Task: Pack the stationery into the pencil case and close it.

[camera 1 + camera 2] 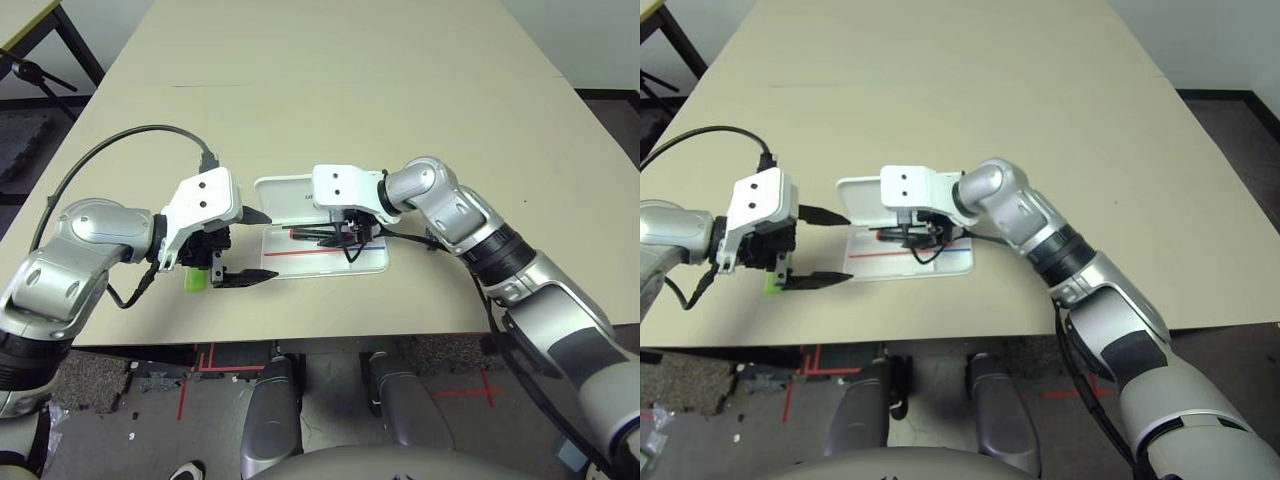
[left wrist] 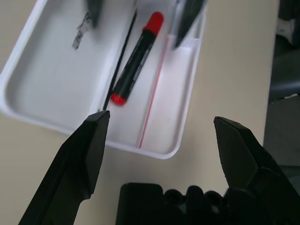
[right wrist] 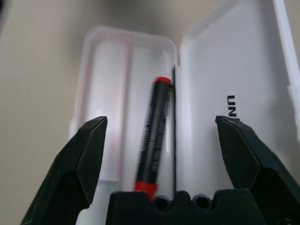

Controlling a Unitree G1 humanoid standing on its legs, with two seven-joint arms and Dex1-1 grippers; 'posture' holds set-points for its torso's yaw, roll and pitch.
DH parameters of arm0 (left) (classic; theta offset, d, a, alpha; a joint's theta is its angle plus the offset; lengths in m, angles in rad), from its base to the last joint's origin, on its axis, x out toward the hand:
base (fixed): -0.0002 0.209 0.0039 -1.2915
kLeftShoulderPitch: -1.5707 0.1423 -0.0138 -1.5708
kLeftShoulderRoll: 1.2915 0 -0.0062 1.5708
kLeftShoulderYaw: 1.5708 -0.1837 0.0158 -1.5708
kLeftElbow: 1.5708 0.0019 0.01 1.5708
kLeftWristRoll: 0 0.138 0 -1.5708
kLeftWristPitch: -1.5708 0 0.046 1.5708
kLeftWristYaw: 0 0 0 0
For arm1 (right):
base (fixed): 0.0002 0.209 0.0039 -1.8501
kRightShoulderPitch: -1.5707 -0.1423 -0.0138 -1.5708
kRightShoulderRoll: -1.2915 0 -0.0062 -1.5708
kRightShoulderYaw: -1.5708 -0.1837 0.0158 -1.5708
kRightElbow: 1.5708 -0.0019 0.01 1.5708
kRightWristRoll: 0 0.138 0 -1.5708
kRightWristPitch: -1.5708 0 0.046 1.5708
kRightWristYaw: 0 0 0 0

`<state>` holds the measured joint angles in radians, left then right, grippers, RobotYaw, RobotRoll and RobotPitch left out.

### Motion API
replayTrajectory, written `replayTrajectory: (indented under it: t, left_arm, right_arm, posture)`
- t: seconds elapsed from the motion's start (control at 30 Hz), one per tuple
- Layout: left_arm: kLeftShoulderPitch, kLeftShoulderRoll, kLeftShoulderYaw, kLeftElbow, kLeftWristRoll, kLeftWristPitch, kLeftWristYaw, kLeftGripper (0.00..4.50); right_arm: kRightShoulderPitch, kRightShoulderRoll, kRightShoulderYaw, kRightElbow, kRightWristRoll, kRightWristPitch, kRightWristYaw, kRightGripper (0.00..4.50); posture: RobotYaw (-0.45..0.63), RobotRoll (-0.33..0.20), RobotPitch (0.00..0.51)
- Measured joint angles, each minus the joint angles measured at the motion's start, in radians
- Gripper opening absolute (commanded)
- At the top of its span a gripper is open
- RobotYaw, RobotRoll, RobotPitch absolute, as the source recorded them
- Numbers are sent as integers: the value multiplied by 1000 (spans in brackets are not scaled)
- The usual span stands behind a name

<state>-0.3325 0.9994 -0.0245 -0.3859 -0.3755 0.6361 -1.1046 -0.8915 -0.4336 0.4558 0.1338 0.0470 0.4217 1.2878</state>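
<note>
- The flat white hard plastic pencil case (image 1: 325,255) lay open on the big tan table (image 1: 330,90), near the front edge.
- Its lid half, with small dark letters (image 3: 232,107) on it, lay flat on the far side, and the tray half with a thin red line (image 2: 152,93) lay on the near side.
- A black marker with red ends (image 2: 136,58) lay inside the open case, along the fold between the two halves.
- The right gripper (image 3: 161,136) hung just over the case, right above the marker.
- Its two black fingers (image 3: 82,164) were spread wide apart, one on each side of the marker, and they held nothing.
- The left gripper (image 1: 240,245) was at the left end of the case, pointing toward it.
- Its two black fingers (image 2: 82,154) were also spread wide and held nothing.
- One of its fingertips was over the corner of the case, and the other was over the bare table.
- A short lime-green stick (image 1: 194,279) lay on the table under the left wrist, to the left of the case and not in it.
</note>
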Motion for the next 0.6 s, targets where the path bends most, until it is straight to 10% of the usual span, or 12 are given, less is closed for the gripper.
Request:
replayTrajectory:
  t: [0.6]
  left_arm:
    - [18,-84,199,-70,-22,627,448,4500]
  right_arm:
    - [93,-282,-187,-178,264,222,157,4473]
  posture:
    - [19,0,207]
